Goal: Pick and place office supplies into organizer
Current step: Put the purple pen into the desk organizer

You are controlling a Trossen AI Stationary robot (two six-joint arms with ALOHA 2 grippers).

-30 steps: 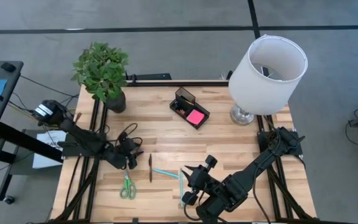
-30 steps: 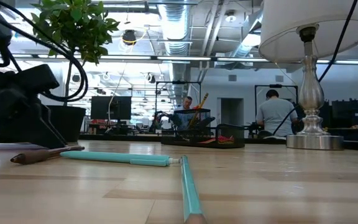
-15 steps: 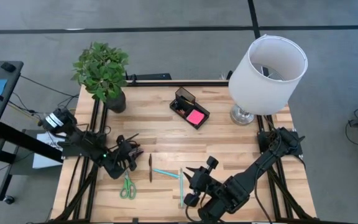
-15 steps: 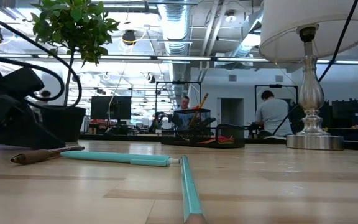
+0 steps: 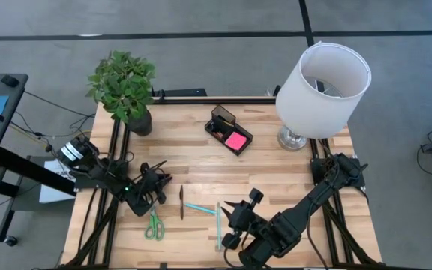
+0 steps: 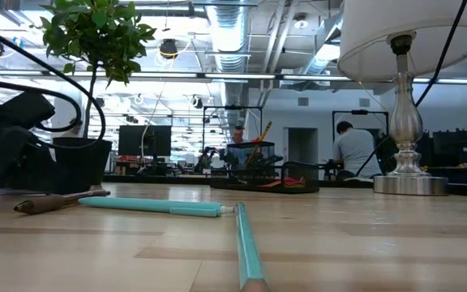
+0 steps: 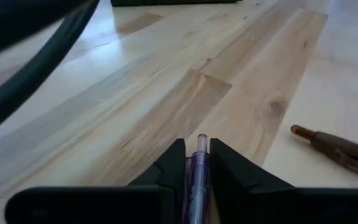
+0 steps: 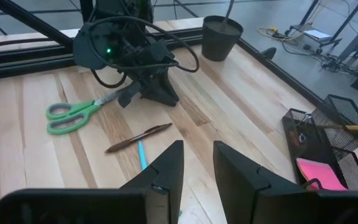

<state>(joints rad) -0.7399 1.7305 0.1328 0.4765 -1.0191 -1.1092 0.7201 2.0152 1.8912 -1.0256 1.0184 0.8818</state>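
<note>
My left pincer [image 7: 196,163] pinches a pale violet pen [image 7: 198,177] low against the wooden table [image 7: 166,93], a brown pen [image 7: 344,149] lying just beside it. The green-handled scissors [image 5: 154,224] sit close behind (the organizer [image 5: 228,130] stands well ahead). My right pincer [image 8: 196,163] hovers narrowly parted, holding nothing, above a teal pen [image 8: 142,154].

The worktop [image 5: 276,176] is pale wood planks, smooth with a soft sheen and visible grain. The organizer [image 8: 331,146] is black wire mesh, matt. The scissors [image 8: 79,113] have glossy green plastic handles and grey metal blades. The left tool [image 7: 196,163] is matt black, pinching a translucent purple plastic pen [image 7: 197,171]. The lamp [image 5: 322,86] has a matt white shade and shiny metal base.
</note>
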